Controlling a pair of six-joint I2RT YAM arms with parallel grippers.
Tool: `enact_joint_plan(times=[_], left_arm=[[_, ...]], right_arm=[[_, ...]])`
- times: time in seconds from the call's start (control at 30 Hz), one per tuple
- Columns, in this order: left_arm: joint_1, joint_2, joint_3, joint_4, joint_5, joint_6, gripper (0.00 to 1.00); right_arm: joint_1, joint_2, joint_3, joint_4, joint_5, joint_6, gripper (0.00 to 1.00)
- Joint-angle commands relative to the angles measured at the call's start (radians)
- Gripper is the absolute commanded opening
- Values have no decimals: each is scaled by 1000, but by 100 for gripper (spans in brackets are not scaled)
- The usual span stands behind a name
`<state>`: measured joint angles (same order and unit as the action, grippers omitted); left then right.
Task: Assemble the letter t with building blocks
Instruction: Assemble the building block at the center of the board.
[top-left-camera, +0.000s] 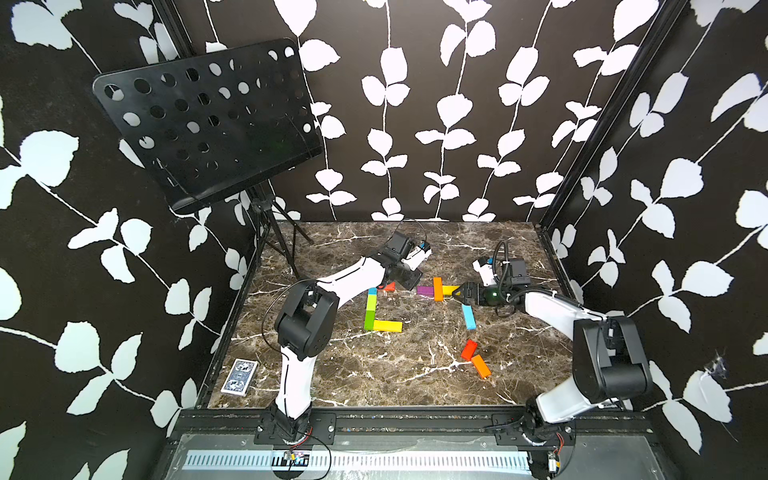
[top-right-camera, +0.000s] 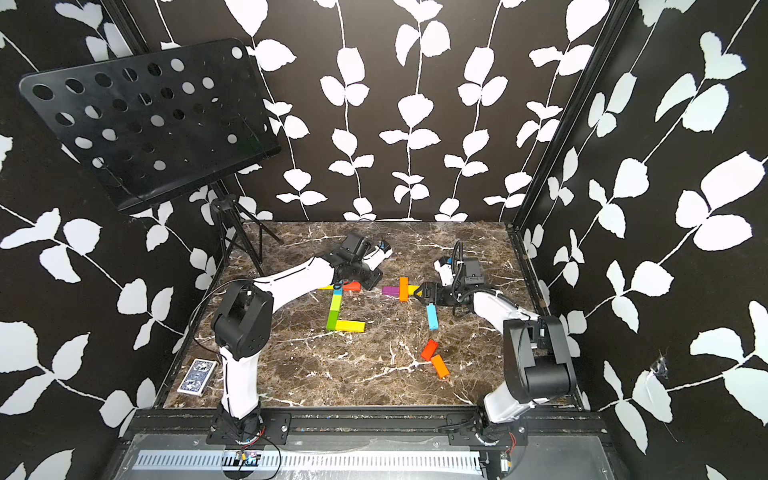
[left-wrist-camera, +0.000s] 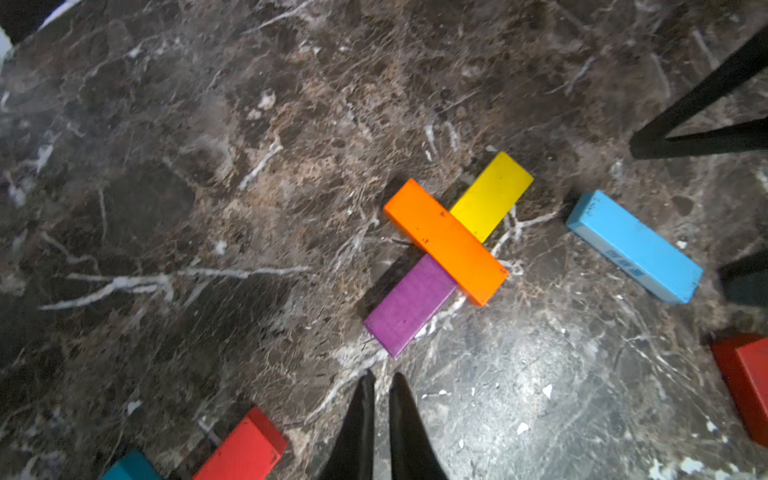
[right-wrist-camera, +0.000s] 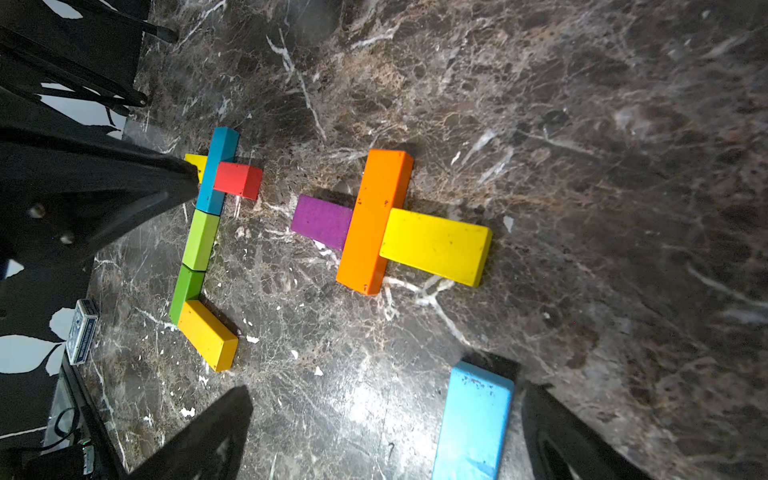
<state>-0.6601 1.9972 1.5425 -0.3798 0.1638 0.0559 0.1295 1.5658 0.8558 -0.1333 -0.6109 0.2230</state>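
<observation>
One letter t (top-left-camera: 371, 309) lies flat left of centre: a blue and green stem (right-wrist-camera: 201, 232), a yellow foot (right-wrist-camera: 208, 334) and a red crossbar piece (right-wrist-camera: 239, 178). To its right an orange block (top-left-camera: 437, 289) lies with a purple block (left-wrist-camera: 409, 305) on one side and a yellow block (left-wrist-camera: 490, 195) on the other. My left gripper (left-wrist-camera: 382, 378) is shut and empty, its tips just short of the purple block's end. My right gripper (right-wrist-camera: 386, 407) stands open by the yellow block. A light blue block (right-wrist-camera: 473, 419) lies on the table between its fingers, close to one.
A loose red block (top-left-camera: 469, 349) and an orange block (top-left-camera: 481, 365) lie at the front right. A deck of cards (top-left-camera: 240, 376) sits at the front left corner. A black music stand (top-left-camera: 208, 120) rises at the back left, its tripod legs (top-left-camera: 274, 241) on the table.
</observation>
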Motion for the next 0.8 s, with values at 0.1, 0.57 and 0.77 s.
enact_joint_plan(times=[0.1, 0.57, 0.77], left_arm=[[0, 32, -2, -83, -66, -200, 8], [-7, 178, 64, -70, -41, -355, 4], [-13, 202, 90, -90, -42, -366, 7]], right_arm=[[-4, 26, 28, 1, -25, -14, 99], [-5, 55, 22, 7, -33, -16, 99], [-4, 50, 20, 9, -35, -16, 99]])
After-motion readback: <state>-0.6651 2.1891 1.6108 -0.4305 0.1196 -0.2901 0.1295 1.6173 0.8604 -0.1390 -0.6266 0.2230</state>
